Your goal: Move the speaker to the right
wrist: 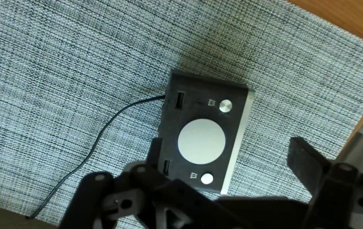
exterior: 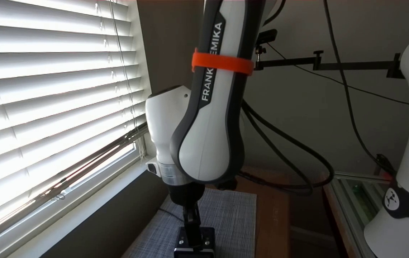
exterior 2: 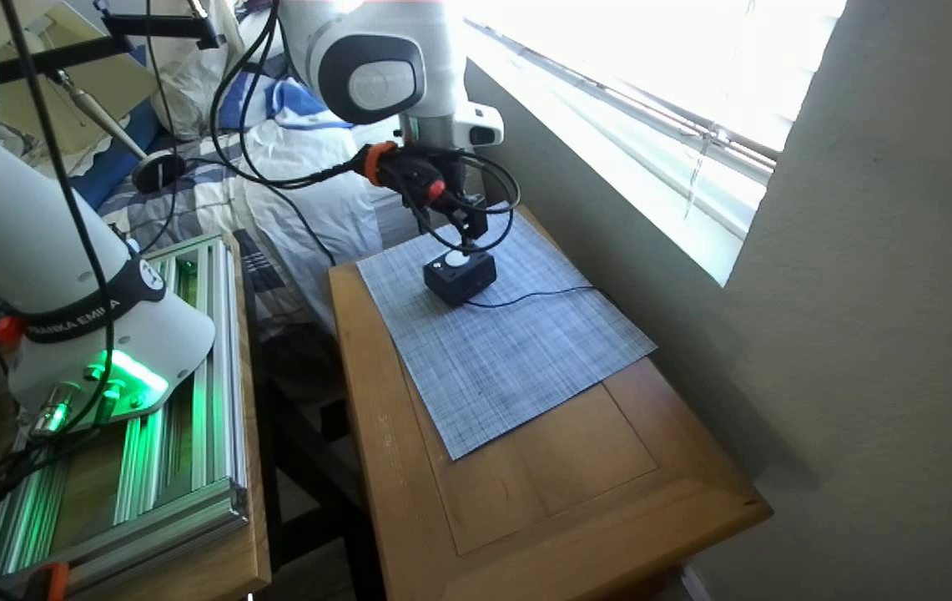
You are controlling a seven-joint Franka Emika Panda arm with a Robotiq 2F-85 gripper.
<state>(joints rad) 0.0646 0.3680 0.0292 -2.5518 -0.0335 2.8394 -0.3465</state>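
The speaker (wrist: 201,140) is a small, dark box with a pale round disc and small silver knobs on top and a light strip along one edge. It lies on the grey woven mat (wrist: 73,57). It also shows in both exterior views, at the bottom edge (exterior: 209,234) and on the mat's far part (exterior 2: 460,282). My gripper (wrist: 224,149) is open in the wrist view. One finger overlaps the speaker's cable-side edge; the other is well apart, beyond the light strip. In the exterior views my gripper (exterior: 193,236) (exterior 2: 469,232) is over the speaker. Contact cannot be told.
A thin black cable (wrist: 97,140) runs from the speaker across the mat. The mat lies on a wooden table (exterior 2: 542,492) beside a wall and window sill (exterior 2: 626,175). The robot's base stands on a metal frame (exterior 2: 217,376). A bed (exterior 2: 309,200) is behind the table.
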